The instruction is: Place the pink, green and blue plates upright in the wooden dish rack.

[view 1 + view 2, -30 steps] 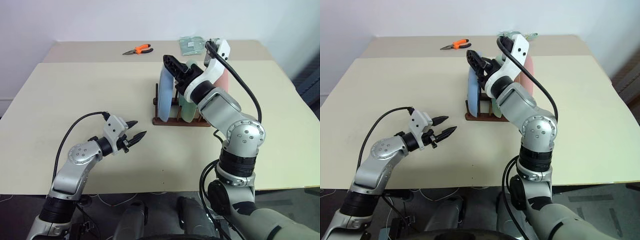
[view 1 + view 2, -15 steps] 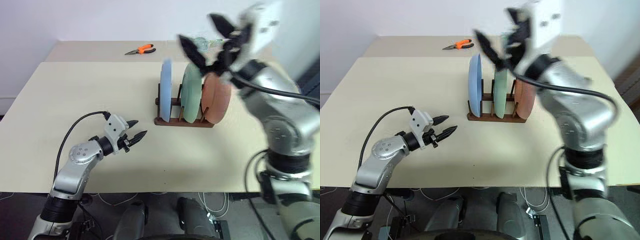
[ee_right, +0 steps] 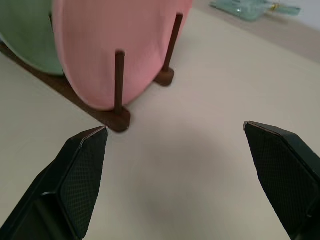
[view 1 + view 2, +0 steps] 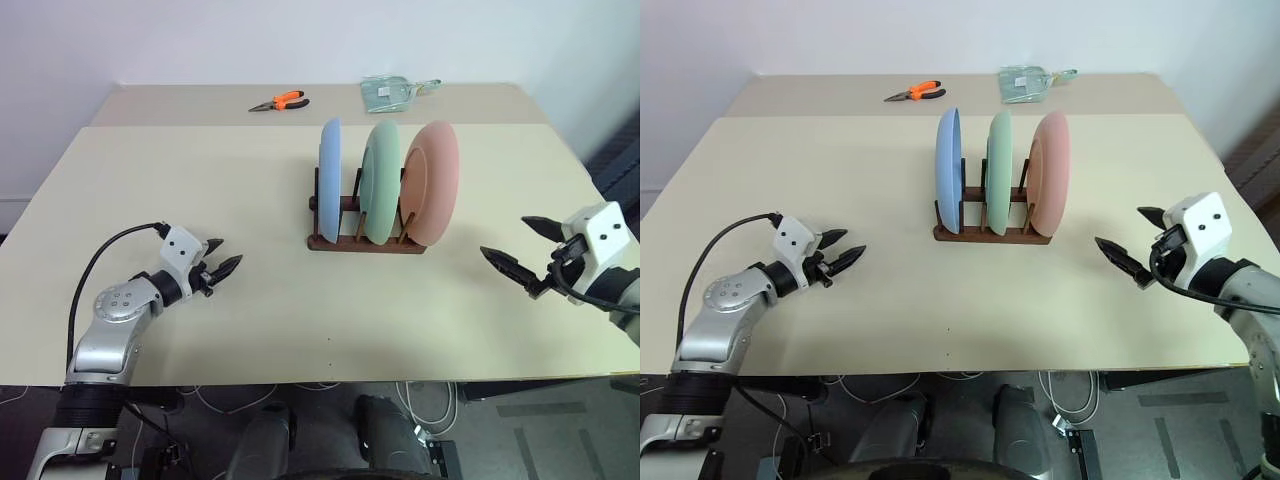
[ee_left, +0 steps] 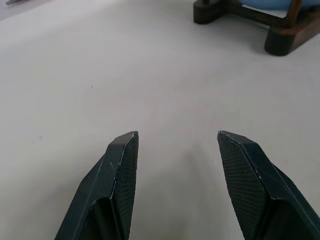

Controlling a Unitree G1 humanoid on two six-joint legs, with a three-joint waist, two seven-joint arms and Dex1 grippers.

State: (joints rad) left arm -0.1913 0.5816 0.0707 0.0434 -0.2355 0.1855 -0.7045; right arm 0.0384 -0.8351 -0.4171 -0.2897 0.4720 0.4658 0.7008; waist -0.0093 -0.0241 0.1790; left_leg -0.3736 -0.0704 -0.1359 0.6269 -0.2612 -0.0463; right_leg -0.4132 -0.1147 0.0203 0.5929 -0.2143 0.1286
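The blue plate [image 4: 330, 180], green plate [image 4: 382, 180] and pink plate [image 4: 432, 182] all stand upright side by side between the pegs of the wooden dish rack [image 4: 365, 243], mid-table. My right gripper [image 4: 506, 238] hovers to the right of the rack, open wide and empty, facing the pink plate [image 3: 110, 45] and the rack's end peg [image 3: 119, 80]. Well left of the rack, my left gripper [image 4: 226, 255] hangs just above the table, open with nothing between its fingers [image 5: 122, 165]. The rack's foot [image 5: 280, 40] shows ahead of it.
Orange-handled pliers [image 4: 279, 100] and a clear plastic dustpan [image 4: 392, 92] lie on the far part of the table [image 4: 200, 180]. Bare tabletop surrounds the rack on all sides. The table's near edge runs well nearer to me than both grippers.
My right arm swung away from over the rack, down and to the right, gripper open. My left gripper slid left. The three plates stay standing in the rack.
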